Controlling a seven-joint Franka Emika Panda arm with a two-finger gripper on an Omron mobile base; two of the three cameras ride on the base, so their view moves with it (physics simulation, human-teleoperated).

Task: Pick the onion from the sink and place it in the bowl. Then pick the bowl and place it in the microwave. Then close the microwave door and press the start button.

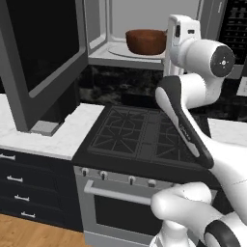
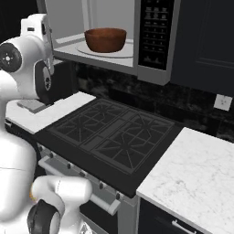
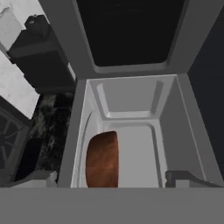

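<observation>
We see the bowl (image 1: pixel 145 41) sitting on the turntable (image 2: pixel 125 49) inside the microwave (image 2: pixel 153 41); whether the onion lies in it we cannot tell. Our gripper (image 3: pixel 109 179) hangs just outside the cavity with its jaws spread wide and nothing between them. The microwave door (image 1: pixel 41 58) stands swung open to the left of the hand, its long edge reaching out over the counter (image 1: pixel 58 137); to shut it, we judge, the hand must get round its outer face and push towards the cavity; the control strip (image 2: pixel 153 32) waits at the right.
</observation>
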